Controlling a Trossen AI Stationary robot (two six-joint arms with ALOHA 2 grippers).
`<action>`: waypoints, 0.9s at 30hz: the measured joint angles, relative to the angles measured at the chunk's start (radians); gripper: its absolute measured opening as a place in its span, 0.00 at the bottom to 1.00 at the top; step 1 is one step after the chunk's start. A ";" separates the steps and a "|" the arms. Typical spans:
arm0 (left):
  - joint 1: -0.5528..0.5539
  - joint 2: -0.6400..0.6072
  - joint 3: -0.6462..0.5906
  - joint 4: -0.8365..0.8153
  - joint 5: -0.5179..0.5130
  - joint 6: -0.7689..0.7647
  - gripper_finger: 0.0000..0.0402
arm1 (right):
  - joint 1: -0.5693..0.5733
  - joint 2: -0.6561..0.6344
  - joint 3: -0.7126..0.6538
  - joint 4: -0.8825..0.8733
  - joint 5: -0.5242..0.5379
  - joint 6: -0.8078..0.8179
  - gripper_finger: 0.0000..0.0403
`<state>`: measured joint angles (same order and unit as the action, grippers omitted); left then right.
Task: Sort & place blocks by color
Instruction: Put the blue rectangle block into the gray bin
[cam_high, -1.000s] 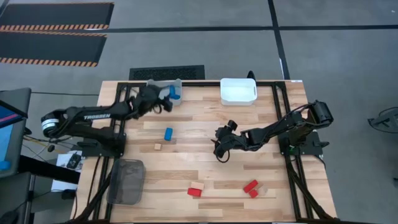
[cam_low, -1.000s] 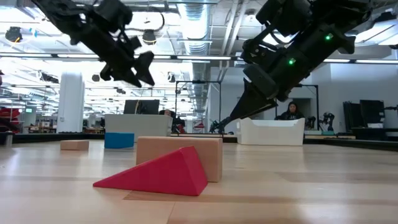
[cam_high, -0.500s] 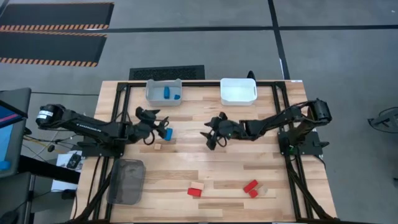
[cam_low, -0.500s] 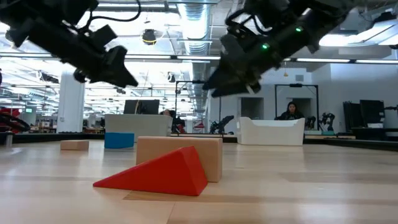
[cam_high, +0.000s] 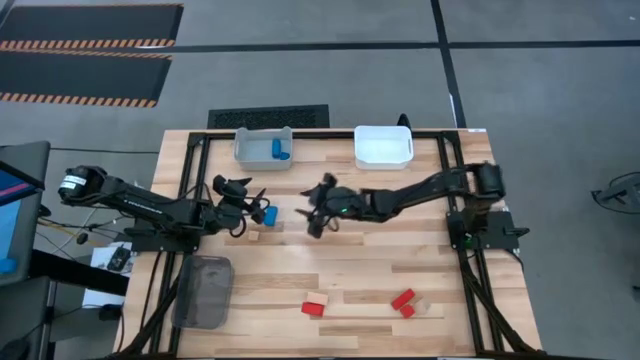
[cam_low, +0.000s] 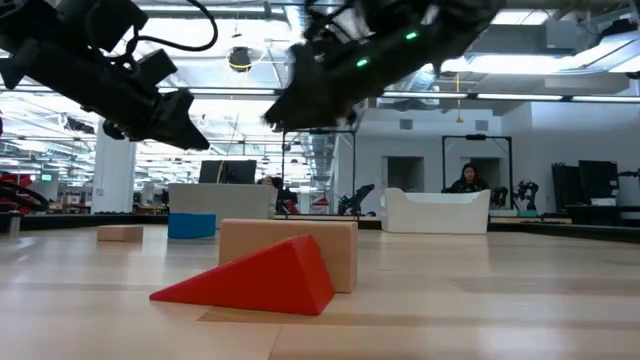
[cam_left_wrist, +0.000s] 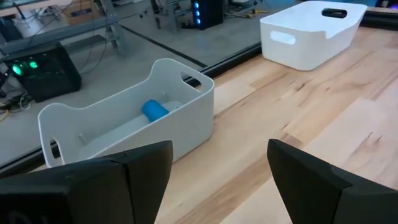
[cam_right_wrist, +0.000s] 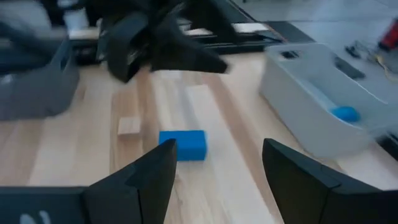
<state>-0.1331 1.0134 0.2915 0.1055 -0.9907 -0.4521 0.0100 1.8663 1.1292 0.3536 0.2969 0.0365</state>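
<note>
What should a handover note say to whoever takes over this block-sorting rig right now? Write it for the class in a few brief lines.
Left gripper: open, empty, hovering beside the loose blue block.
Right gripper: open, empty, reaching across mid-table toward the same block.
Done: blue pieces lie in the grey bin.
Left: the blue block, a small tan block, a red wedge against a tan block, and red blocks near the front right. White bin and mesh bin appear to hold no blocks.
</note>
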 joint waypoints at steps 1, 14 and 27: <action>-0.001 0.000 0.000 -0.009 0.001 -0.007 0.63 | 0.005 0.037 0.030 -0.009 -0.009 -0.031 0.65; -0.003 0.000 0.000 -0.103 0.017 -0.084 0.63 | -0.001 0.350 0.440 -0.294 -0.116 -0.065 0.65; -0.003 0.000 0.000 -0.117 0.010 -0.112 0.63 | -0.052 0.379 0.464 -0.292 -0.139 0.039 0.97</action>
<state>-0.1364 1.0134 0.2916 -0.0113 -0.9809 -0.5641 -0.0421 2.2454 1.5936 0.0619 0.1576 0.0752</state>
